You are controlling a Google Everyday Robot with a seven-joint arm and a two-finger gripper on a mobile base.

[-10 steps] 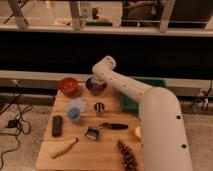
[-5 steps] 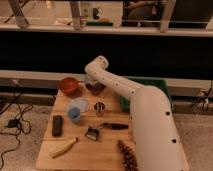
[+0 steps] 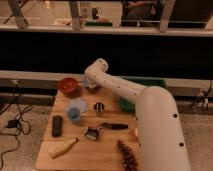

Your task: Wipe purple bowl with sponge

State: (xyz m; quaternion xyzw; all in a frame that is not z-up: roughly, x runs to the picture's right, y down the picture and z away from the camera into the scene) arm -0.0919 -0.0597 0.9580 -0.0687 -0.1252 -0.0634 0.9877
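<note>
The purple bowl [image 3: 95,89] stands at the far edge of the wooden table [image 3: 107,150], right of the reddish-brown bowl [image 3: 68,86]. Only a dark sliver of it shows under my arm. My white arm reaches from the lower right, bends at the elbow [image 3: 97,67] and points down at the bowl. My gripper [image 3: 91,84] is at the bowl, mostly hidden by the wrist. A small pale bluish patch at the gripper [image 3: 88,82] could be the sponge; I cannot tell for sure.
A blue cup [image 3: 74,116] and a pale bluish disc [image 3: 78,105] stand near the middle left, with a small metal cup [image 3: 99,107] beside them. A black remote [image 3: 57,126], a brush [image 3: 92,133], a dark-handled tool [image 3: 114,126], a yellowish object [image 3: 62,148] and a brown cone-like object [image 3: 127,155] lie nearer. A green tray [image 3: 131,102] lies behind the arm.
The elbow has swung left and the wrist has shifted sideways over the purple bowl, which was already partly hidden a second ago and is now mostly covered.
</note>
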